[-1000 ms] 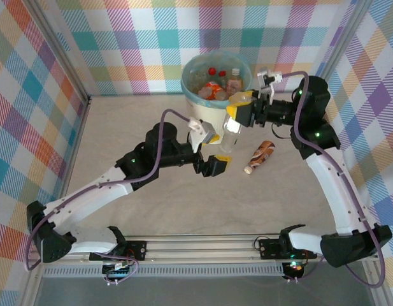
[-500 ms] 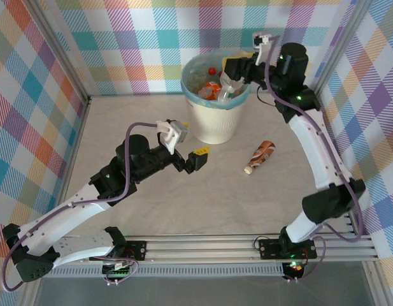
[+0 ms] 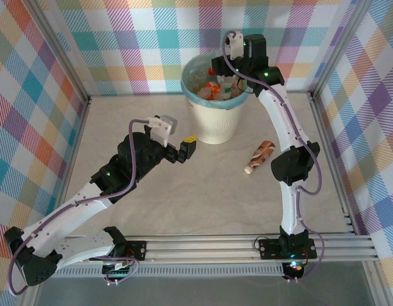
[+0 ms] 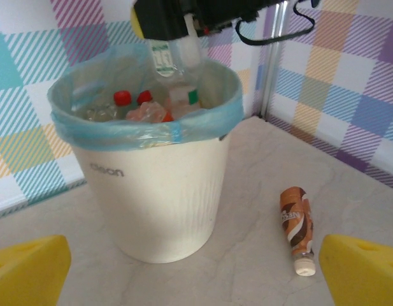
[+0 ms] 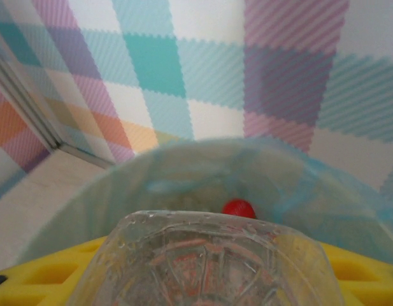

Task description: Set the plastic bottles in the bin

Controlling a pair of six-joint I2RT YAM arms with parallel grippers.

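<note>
Right fingers (image 5: 37,280) gripping clear bottle (image 5: 209,261), seemingly over the bin (image 4: 151,204), left fingers (image 4: 362,268) spread wide, 1 brown bottle (image 4: 296,223) on table (image 4: 234,280).

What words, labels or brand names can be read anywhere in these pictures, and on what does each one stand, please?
"clean": small grey letters on the side wall of the bin, seen from the left wrist.
Label of the brown bottle lying on the table: there is print, but it is too blurred to read.
White label on the clear bottle above the bin: too small to read.
</note>
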